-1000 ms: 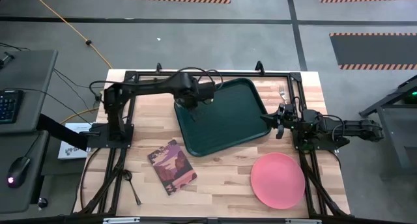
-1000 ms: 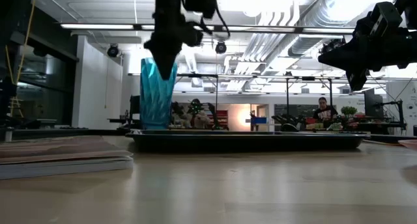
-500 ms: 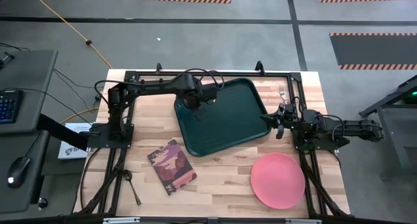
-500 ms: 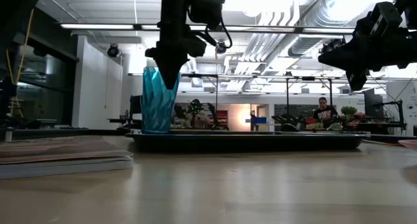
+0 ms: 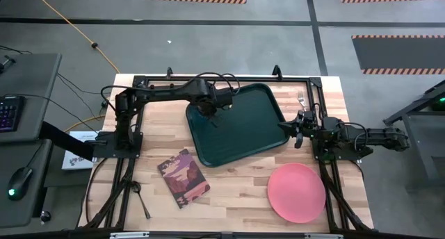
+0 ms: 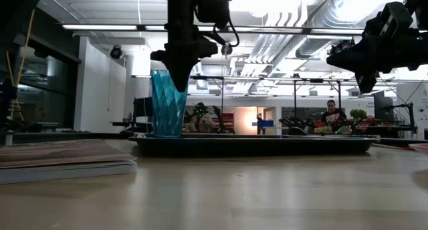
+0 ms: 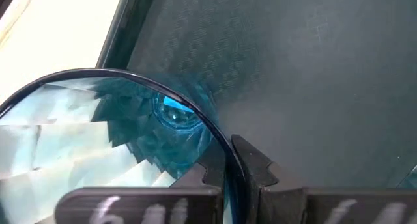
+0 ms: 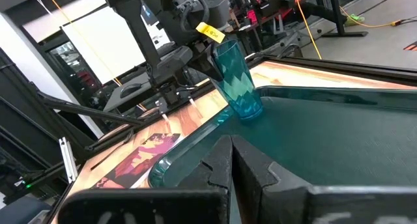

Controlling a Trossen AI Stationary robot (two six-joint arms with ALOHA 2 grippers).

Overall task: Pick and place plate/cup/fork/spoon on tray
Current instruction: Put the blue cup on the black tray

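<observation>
The teal cup (image 6: 167,109) stands in the far left part of the dark green tray (image 5: 243,138). My left gripper (image 6: 180,73) is above the cup and shut on it. The cup also shows in the right wrist view (image 8: 236,81). My right gripper (image 8: 231,152) is shut and empty, raised over the tray's right edge (image 5: 284,128). The pink plate (image 5: 297,192) lies flat on the table at the near right. The silver fork (image 5: 301,99) lies by the far right edge. The dark spoon (image 5: 142,199) lies at the near left. My left gripper holds the cup's rim (image 7: 218,139), with one finger (image 7: 254,168) outside the wall and the other inside. The fingers come from above, pointing down. The cup is about upright and its base (image 8: 251,112) is at the tray floor; I cannot tell whether it rests there.
A maroon patterned book (image 5: 184,177) lies on the table near the tray's left corner. Most of the tray floor (image 5: 250,121) is bare. Dark frame rails run along the table's left and right edges. A person (image 6: 330,113) sits far back in the room.
My left gripper has carried the cup a little toward the table's right edge and down, so the cup's base has come down to the tray. The cup has stayed about upright in the hold.
</observation>
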